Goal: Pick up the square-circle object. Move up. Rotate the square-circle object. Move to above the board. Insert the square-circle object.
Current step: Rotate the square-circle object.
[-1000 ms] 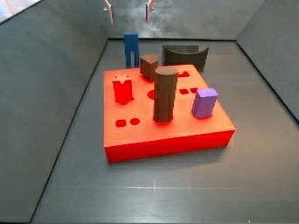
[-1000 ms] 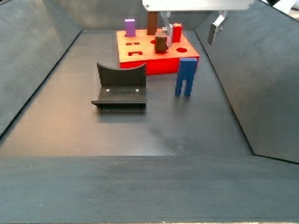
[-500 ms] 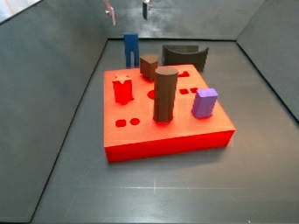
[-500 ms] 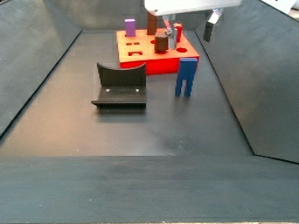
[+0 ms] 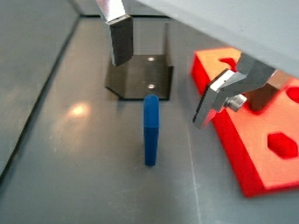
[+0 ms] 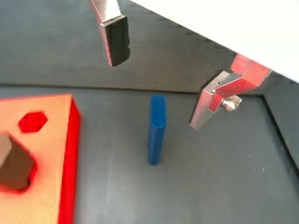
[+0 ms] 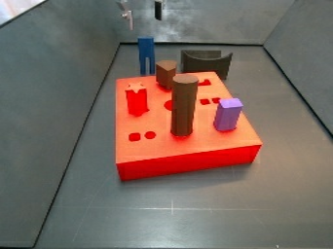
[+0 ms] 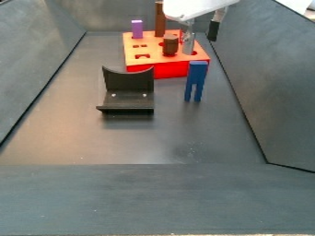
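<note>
The square-circle object [image 7: 146, 55] is a tall narrow bright-blue block standing upright on the floor behind the board; it shows in both wrist views [image 5: 151, 129] [image 6: 156, 129] and beside the board in a side view [image 8: 194, 83]. The board [image 7: 196, 151] is a thick red slab with shaped holes. My gripper [image 7: 142, 12] hangs open and empty high above the blue block [image 8: 186, 23]. In both wrist views [image 5: 166, 70] [image 6: 160, 72] the block lies between and well below the fingers [image 5: 121, 39].
A tall dark-brown cylinder [image 7: 185, 105], a lilac block [image 7: 229, 114] and a small brown block [image 7: 166, 73] stand in the board. The dark fixture [image 7: 205, 63] [image 8: 127, 90] stands on the floor near the blue block. Grey walls enclose the floor.
The gripper has turned in place above the blue block, and its fingers look closer together in the side views. The blue block and board have not moved.
</note>
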You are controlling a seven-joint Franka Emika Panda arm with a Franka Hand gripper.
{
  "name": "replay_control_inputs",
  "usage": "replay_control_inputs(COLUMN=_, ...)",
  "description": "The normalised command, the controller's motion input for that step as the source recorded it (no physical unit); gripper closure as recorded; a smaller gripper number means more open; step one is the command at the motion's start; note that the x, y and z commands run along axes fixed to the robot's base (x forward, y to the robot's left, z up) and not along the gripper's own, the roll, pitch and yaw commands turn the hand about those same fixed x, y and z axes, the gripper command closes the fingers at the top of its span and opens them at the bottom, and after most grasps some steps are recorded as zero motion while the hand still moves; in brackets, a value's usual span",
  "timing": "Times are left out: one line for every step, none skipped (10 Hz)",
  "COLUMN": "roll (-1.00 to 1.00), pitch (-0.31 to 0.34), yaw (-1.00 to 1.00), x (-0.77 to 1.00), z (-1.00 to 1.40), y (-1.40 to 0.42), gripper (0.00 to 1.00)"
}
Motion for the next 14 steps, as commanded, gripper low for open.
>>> replay_control_inputs(roll=0.0, pitch=0.007, yaw=1.0, x=0.01, z=-0.01, y=-0.01, gripper=0.0)
replay_control_inputs(roll=0.0, pitch=0.007, yaw=1.0, x=0.01, z=-0.01, y=-0.01, gripper=0.0)
replay_control_inputs(roll=0.0, pitch=0.007, yaw=1.0, x=0.01, z=-0.01, y=-0.01, gripper=0.0)
replay_control_inputs(roll=0.0, pitch=0.007, yaw=1.0, x=0.01, z=-0.01, y=-0.01, gripper=0.0)
replay_control_inputs(roll=0.0, pitch=0.007, yaw=1.0, x=0.01, z=-0.01, y=-0.01, gripper=0.0)
replay_control_inputs(roll=0.0, pitch=0.008, yaw=1.0, x=0.01, z=-0.01, y=-0.01, gripper=0.0)
replay_control_inputs(roll=0.0, pitch=0.008, yaw=1.0, x=0.01, z=-0.01, y=-0.01, gripper=0.0)
replay_control_inputs(roll=0.0, pitch=0.008, yaw=1.0, x=0.01, z=-0.01, y=-0.01, gripper=0.0)
replay_control_inputs(roll=0.0, pitch=0.009, yaw=1.0, x=0.01, z=-0.01, y=-0.01, gripper=0.0)
replay_control_inputs(roll=0.0, pitch=0.009, yaw=1.0, x=0.01, z=-0.01, y=-0.01, gripper=0.0)
replay_control_inputs(roll=0.0, pitch=0.009, yaw=1.0, x=0.01, z=-0.01, y=-0.01, gripper=0.0)
replay_control_inputs(roll=0.0, pitch=0.01, yaw=1.0, x=0.01, z=-0.01, y=-0.01, gripper=0.0)
replay_control_inputs(roll=0.0, pitch=0.01, yaw=1.0, x=0.01, z=-0.01, y=-0.01, gripper=0.0)
replay_control_inputs(roll=0.0, pitch=0.011, yaw=1.0, x=0.01, z=-0.01, y=-0.01, gripper=0.0)
